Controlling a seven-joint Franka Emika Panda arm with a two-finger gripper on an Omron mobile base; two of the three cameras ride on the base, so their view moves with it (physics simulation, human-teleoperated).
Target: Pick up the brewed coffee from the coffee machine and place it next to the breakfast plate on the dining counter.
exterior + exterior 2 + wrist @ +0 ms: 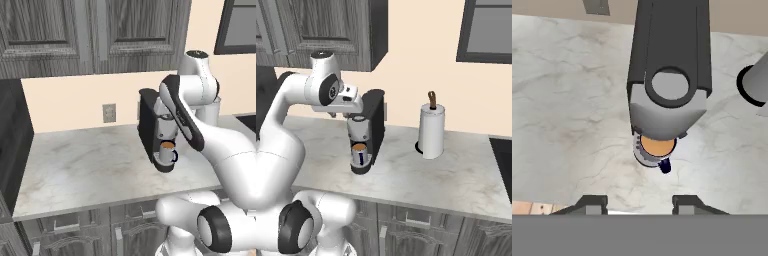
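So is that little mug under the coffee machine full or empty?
Full, or nearly: the mug stands upright on the coffee machine's drip tray, with brown coffee showing at its rim.

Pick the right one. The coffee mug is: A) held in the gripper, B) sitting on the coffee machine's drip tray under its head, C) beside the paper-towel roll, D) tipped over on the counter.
B: the mug stands upright on the coffee machine tray, below the head, untouched.

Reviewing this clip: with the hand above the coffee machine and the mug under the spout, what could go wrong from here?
The mug sits tucked under the coffee machine's head, so the open gripper descending from above would likely hit the head first. Its handle points toward the counter edge; a sideways bump might spill the full coffee.
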